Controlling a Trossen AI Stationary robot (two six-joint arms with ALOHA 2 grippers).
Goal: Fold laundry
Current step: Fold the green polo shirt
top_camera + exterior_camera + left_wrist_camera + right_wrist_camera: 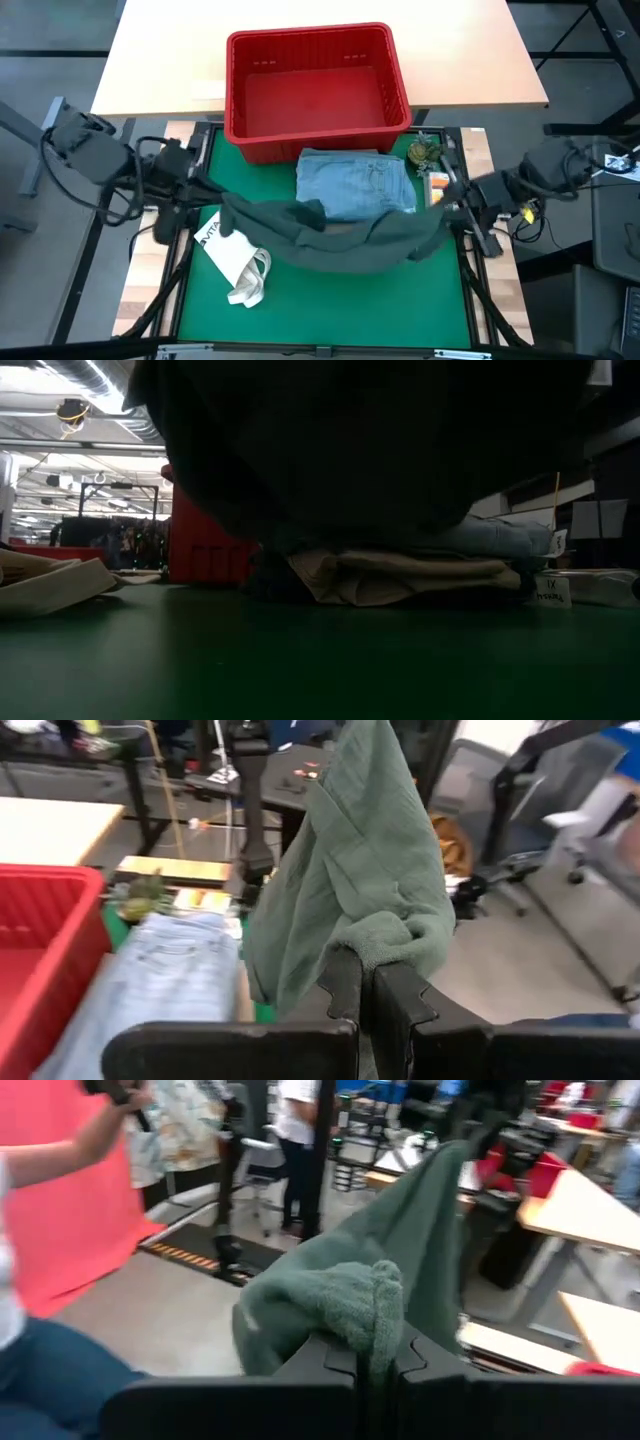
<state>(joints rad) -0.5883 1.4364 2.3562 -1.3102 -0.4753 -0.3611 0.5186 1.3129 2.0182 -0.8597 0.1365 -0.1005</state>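
My left gripper (368,982) was clamped tight on one bunched corner of the dark green-grey garment (350,238), and my right gripper (378,1355) pinched the opposite corner the same way, so the soft, slightly fuzzy cloth hung between my 2 arms in a sagging band over the green mat (330,300). Below its near edge lay the white tote bag (238,262). Behind it, the light blue jeans (355,180) sat folded on a beige piece (400,575), just in front of the red basket (318,92). From table height the hanging cloth blocked most of the view, and whatever lay beneath the beige piece was too dark to make out.
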